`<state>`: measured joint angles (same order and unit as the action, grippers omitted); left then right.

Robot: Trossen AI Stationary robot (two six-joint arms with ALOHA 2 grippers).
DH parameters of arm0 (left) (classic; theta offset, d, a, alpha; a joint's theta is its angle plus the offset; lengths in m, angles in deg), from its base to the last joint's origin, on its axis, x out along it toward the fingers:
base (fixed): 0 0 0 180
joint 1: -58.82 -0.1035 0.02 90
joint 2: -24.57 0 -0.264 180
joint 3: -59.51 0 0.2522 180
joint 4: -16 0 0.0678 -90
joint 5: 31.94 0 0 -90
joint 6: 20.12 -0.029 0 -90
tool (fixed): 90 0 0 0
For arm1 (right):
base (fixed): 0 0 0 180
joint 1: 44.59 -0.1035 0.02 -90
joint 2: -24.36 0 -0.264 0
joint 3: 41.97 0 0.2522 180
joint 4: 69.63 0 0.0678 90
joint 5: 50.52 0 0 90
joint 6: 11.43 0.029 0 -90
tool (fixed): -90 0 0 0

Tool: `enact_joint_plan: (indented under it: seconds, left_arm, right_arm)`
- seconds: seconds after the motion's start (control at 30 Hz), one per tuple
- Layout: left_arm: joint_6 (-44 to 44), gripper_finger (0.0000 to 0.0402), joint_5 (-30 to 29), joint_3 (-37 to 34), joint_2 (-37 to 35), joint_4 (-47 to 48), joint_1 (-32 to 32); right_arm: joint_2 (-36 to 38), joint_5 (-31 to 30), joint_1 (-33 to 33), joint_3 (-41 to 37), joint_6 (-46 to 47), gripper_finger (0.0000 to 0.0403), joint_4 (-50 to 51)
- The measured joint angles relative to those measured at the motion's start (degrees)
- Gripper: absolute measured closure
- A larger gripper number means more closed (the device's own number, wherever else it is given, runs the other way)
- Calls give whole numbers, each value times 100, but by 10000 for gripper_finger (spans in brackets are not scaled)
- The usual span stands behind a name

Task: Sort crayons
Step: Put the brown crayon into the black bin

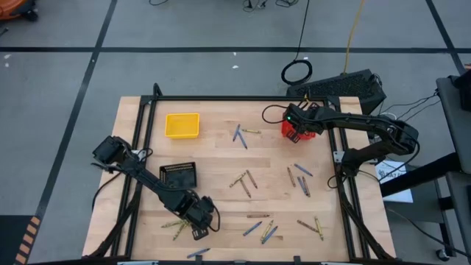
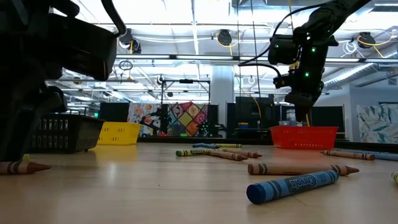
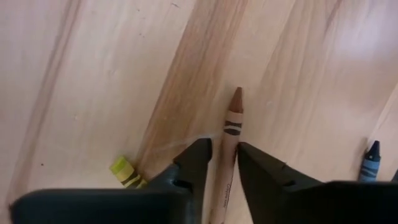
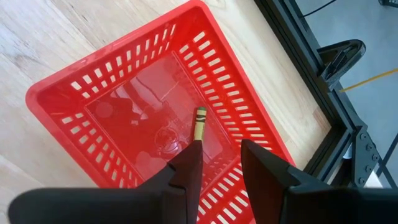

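Pale wood-grain table (image 3: 93,74): left jaws straddle a slim brown crayon (image 3: 231,134), right jaws spread over red mesh basket (image 4: 68,93).

The table (image 1: 221,177) is showing pale, matt wood with visible grain. The red basket (image 4: 74,112) is looking like glossy plastic mesh, its floor reflecting light. The brown crayon (image 3: 231,134) is wearing a matt paper wrapper. The fingers (image 3: 193,165) are looking like matt black plastic.

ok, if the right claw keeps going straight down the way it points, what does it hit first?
Probably the yellow-green crayon lying on the floor of the red basket. The right claw hangs over the basket's inside, aimed just beside that crayon; depth is unclear, so it may meet the bare floor instead.
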<state>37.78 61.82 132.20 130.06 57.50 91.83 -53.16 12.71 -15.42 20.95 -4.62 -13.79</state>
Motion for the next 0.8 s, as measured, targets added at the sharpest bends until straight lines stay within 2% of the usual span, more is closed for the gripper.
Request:
enact_joint_plan:
  seconds: [0.2,0.27,0.8]
  left_arm:
    - [-105,381,3,-8,2,1,-2]
    - [-166,393,2,-8,2,-4,-2]
    - [-338,400,-4,195,24,-255,0]
  right_arm:
    - [0,0,0,0,0,305,-3]
    - [0,2,-2,0,0,305,-3]
    - [0,2,0,0,-32,305,-10]
